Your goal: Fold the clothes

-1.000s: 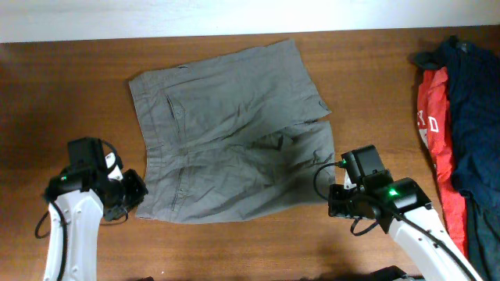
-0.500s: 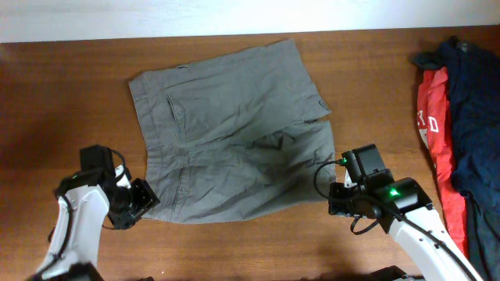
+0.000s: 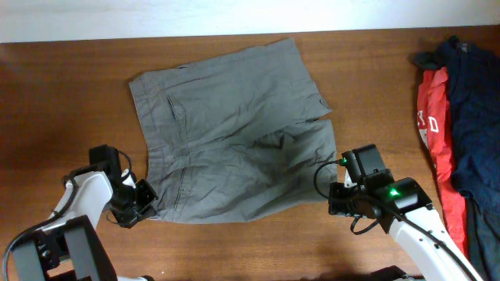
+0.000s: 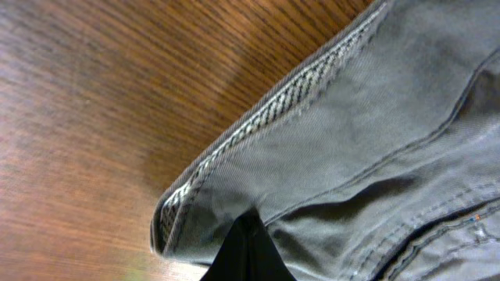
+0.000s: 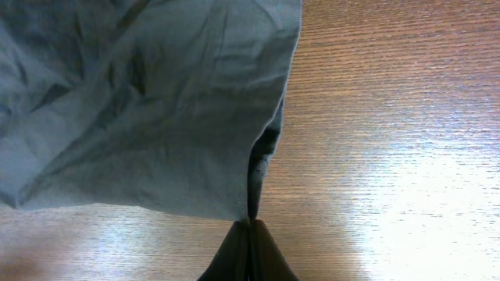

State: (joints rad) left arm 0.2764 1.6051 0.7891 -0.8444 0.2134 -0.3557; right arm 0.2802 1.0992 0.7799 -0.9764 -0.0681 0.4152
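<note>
The grey-olive shorts [image 3: 234,140] lie spread flat on the wooden table [image 3: 62,101], waistband to the left and leg hems to the right. My left gripper [image 3: 144,204] sits at the near-left waistband corner. In the left wrist view its fingers [image 4: 248,234] are closed on the stitched waistband corner of the shorts [image 4: 375,140]. My right gripper [image 3: 332,197] sits at the near-right hem corner. In the right wrist view its fingers [image 5: 251,228] are pressed together on the corner edge of the shorts [image 5: 156,101].
A red garment with white letters [image 3: 433,133] and navy-blue garments [image 3: 473,101] are piled at the table's right edge. A white wall strip [image 3: 234,16] runs along the far edge.
My left arm has swung down and in, bringing its gripper onto the near-left corner of the shorts. The right arm and the shorts have hardly moved.
</note>
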